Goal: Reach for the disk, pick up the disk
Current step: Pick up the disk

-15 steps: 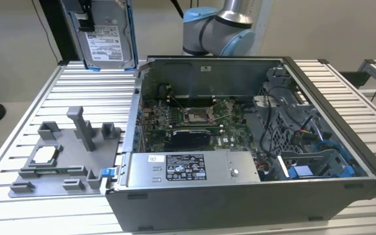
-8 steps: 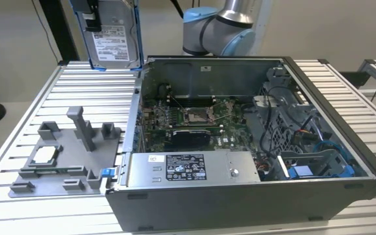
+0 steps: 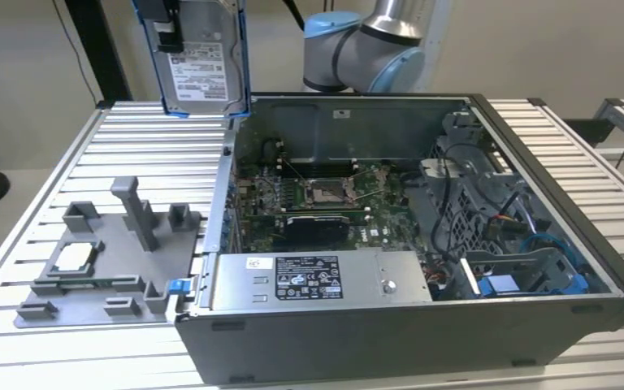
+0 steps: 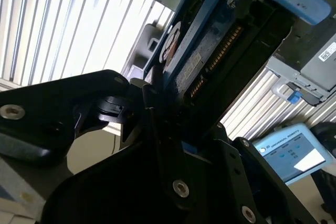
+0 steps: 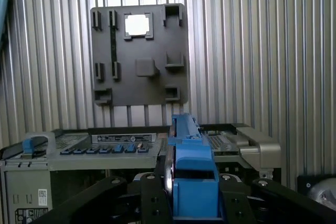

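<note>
High above the desk (image 3: 139, 138), gripper (image 5: 191, 184) closed tight on the disk (image 3: 201, 65); edge grip looks thin, so it could slip and drop.

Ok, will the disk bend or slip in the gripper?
Probably stiff: the disk hangs upright from the gripper without sagging. Likely dense for its size, with a metal case. The blue bracket is plastic, so the grip might flex slightly there.

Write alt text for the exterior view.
The disk hangs upright in the gripper above the slatted table, to the exterior view's left of an open computer case. A grey fixture holding a CPU chip lies on the table.
</note>
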`<state>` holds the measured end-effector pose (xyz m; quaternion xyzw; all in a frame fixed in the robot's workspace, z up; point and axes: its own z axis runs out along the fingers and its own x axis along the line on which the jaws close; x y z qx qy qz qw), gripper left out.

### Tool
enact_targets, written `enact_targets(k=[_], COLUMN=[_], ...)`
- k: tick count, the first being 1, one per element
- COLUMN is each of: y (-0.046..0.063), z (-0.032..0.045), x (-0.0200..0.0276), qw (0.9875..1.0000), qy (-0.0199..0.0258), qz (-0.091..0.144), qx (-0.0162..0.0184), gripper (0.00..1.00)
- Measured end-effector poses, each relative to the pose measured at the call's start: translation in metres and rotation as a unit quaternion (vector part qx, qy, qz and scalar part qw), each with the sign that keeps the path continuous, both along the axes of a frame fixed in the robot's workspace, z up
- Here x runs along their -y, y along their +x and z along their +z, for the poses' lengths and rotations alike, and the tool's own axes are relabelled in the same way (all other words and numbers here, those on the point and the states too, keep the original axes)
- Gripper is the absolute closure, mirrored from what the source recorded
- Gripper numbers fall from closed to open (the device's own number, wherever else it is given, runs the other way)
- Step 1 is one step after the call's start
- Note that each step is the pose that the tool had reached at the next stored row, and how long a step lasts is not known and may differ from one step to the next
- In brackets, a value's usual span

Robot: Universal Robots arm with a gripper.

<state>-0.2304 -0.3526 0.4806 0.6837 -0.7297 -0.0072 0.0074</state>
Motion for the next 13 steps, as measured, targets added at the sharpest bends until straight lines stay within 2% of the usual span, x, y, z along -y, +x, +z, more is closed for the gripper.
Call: enact_targets(k=[13], y=[0.033], z=[0.0], x=[0.0], qw=[1.0], qy=[0.0], qz=[0.0], qx=[-0.0001], gripper=[1.0])
